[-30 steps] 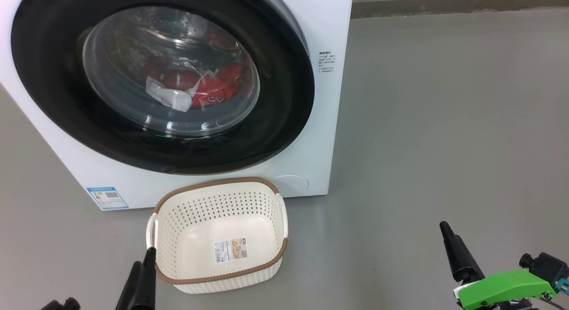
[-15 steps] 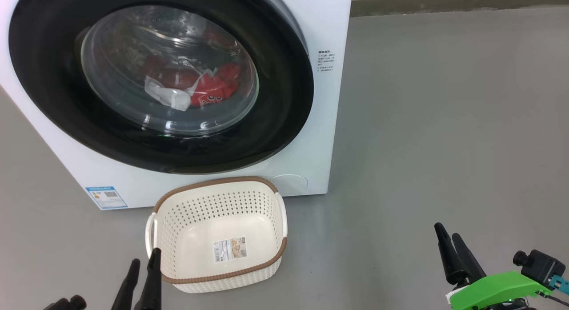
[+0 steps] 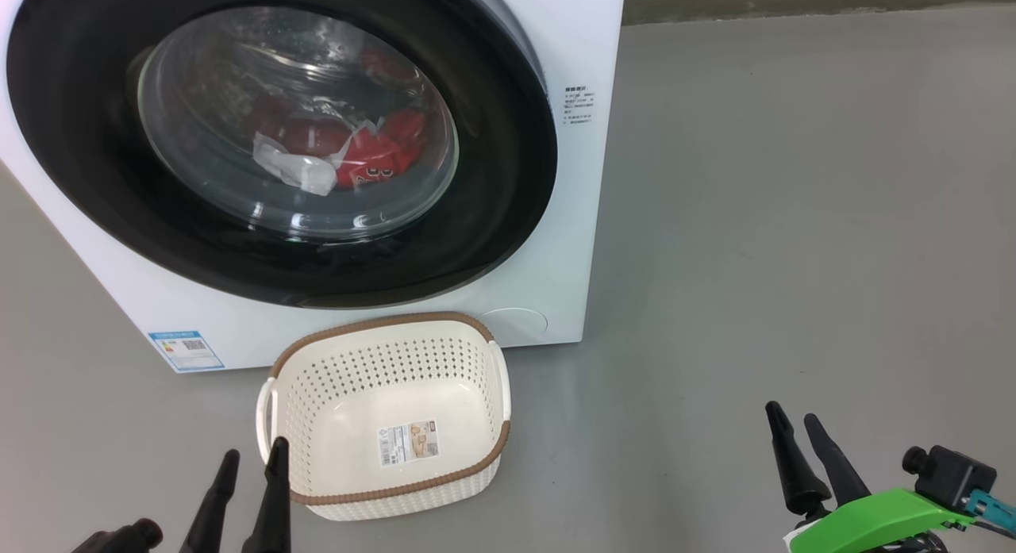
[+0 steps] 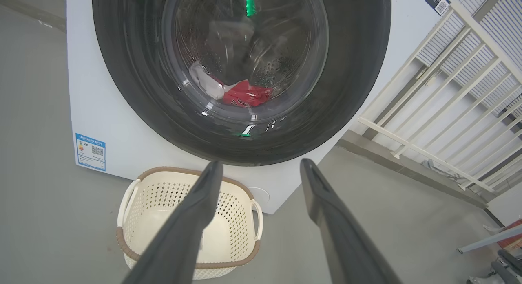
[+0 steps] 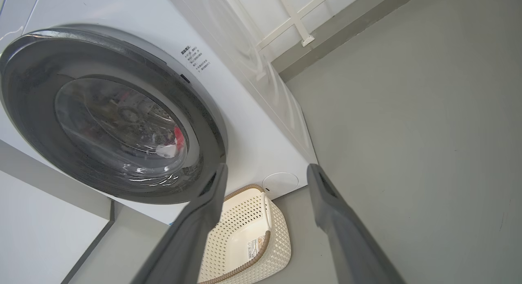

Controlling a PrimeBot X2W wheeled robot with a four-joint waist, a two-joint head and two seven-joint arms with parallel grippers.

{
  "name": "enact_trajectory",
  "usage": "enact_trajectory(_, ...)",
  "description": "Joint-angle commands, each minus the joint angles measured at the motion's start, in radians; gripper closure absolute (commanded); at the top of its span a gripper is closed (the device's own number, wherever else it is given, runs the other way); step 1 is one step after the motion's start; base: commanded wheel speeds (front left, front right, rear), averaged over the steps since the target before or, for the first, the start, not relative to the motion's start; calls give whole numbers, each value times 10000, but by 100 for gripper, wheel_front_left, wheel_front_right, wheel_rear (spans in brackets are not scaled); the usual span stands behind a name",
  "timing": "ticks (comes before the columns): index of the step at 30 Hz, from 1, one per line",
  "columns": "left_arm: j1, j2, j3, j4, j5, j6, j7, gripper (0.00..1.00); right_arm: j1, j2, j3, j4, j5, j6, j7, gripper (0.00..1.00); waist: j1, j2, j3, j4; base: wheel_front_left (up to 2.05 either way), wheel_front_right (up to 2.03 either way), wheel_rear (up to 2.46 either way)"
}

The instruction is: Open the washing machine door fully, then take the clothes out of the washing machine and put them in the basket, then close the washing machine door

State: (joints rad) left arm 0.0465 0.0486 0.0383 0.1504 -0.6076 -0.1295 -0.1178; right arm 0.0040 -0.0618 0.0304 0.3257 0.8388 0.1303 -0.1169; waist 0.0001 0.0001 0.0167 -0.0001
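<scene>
Left end effector: two long matte-black fingers tapering to points, round black knob at its base. Right end effector: same fingers, bright green wedge-shaped plastic bracket behind them, boxy black camera module with stubby lens, teal connector. Up close the fingers read dark grey, flat-sided.

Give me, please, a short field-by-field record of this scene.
door: round black-rimmed glass washing machine door, appears shut
clothes: red-and-white garments, inside behind the glass
basket: cream perforated plastic basket, only a sticker inside, on grey floor before white front-loading washing machine
left pincer: open, empty, beside basket
right pincer: open, empty, above floor
</scene>
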Motion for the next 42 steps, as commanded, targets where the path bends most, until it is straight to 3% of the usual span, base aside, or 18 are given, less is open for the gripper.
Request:
enact_trajectory(1,-35,176,241,-357,427,56,-158,0,-102,-193,222,-278,-350,3,-177,0,-1,-1,8,-8,0,0,0)
enact_trajectory(21,275,225,242,-549,2982,115,-780,0,190,-378,344,-322,-2321,3,-795,0,-1,-1,-95,21,0,0,0)
enact_trajectory(42,520,128,634,-241,4449,-5,-1373,0,722,-193,-238,-677,-4134,4,-1384,0,-1,-1,-15,-60,0,0,0)
